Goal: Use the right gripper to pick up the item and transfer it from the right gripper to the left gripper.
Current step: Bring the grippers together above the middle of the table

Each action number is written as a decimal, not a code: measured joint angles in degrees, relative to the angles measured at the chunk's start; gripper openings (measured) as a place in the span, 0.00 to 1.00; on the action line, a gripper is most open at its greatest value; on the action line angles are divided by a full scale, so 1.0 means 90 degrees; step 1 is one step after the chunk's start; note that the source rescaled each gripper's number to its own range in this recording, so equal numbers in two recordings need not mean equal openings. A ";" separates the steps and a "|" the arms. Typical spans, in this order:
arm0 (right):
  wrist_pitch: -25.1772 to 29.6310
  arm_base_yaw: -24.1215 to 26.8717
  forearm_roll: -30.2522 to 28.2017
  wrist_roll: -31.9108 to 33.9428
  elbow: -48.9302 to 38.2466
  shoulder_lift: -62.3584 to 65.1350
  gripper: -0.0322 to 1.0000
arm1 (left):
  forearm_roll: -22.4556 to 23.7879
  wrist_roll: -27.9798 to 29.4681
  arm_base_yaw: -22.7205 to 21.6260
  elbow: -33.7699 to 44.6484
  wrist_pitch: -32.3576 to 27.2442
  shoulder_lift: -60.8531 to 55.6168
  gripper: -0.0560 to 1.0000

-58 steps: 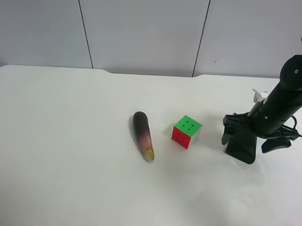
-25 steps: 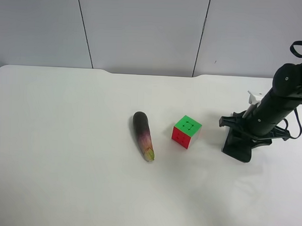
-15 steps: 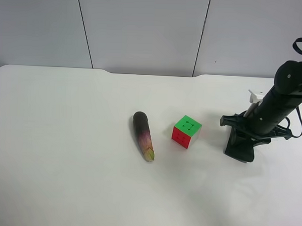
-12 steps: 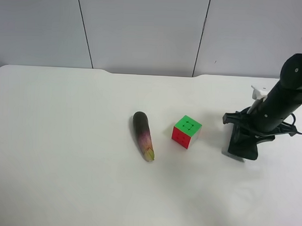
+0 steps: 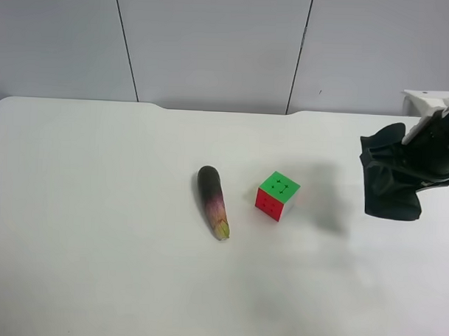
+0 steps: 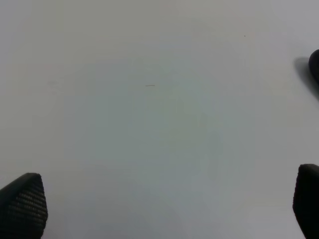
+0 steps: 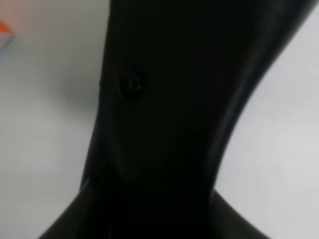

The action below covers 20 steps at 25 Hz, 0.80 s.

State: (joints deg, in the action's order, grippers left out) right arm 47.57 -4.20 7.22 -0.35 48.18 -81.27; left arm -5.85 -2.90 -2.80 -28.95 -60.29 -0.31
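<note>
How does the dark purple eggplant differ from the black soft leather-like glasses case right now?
The dark purple eggplant lies free on the white table; the black glasses case hangs above the table, clamped in the right gripper. The eggplant fades to a pale tip; the case is black all over. The eggplant is slimmer than the case. Both are dark and oblong.

right gripper + case lifted off table, shifted twd view's right edge
</note>
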 joint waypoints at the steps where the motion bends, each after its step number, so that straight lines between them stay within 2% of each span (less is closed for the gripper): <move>1: 0.0098 0.0000 0.0000 -0.0020 0.0000 0.0141 0.09 | 0.0000 0.0000 0.0000 0.0000 0.0000 0.0000 1.00; 9: 0.0553 -0.0181 0.0309 -0.0584 0.0000 0.1131 0.08 | 0.0000 0.0000 0.0000 0.0000 0.0000 0.0000 1.00; 20: 0.0981 -0.1825 0.0436 -0.1442 0.0528 0.1302 0.07 | 0.0000 0.0000 0.0000 0.0000 0.0000 0.0000 1.00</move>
State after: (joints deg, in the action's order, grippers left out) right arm 56.40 -20.63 11.15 -13.33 52.93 -69.55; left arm -5.85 -2.90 -2.80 -28.95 -60.29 -0.31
